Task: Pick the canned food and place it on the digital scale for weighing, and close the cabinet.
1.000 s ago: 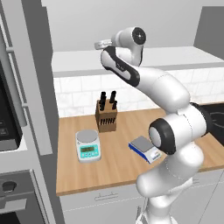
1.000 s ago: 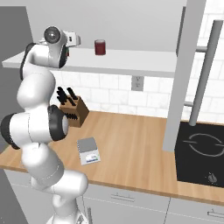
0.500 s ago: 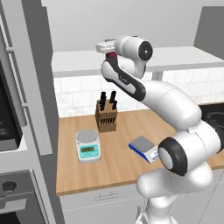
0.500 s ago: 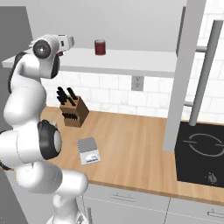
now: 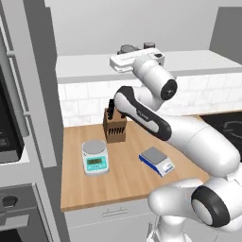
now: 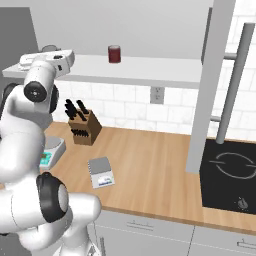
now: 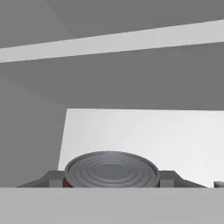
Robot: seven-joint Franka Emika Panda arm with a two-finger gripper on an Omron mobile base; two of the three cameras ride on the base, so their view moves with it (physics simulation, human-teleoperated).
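One canned food [image 7: 112, 169] gripped between closed fingers [image 7: 56, 180].
Digital scale [image 5: 156, 160] sits on counter [image 5: 127, 179] near front edge.

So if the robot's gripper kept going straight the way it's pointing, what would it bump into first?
The gripper is already shut on the can, so nothing else lies in between. Past the can, the shelf looks free up to the cabinet's grey back wall, probably the first thing hit, though depth is unclear.

Open cabinet door [image 6: 207, 85] juts over counter [image 6: 150, 165], shelf [image 6: 150, 70] above
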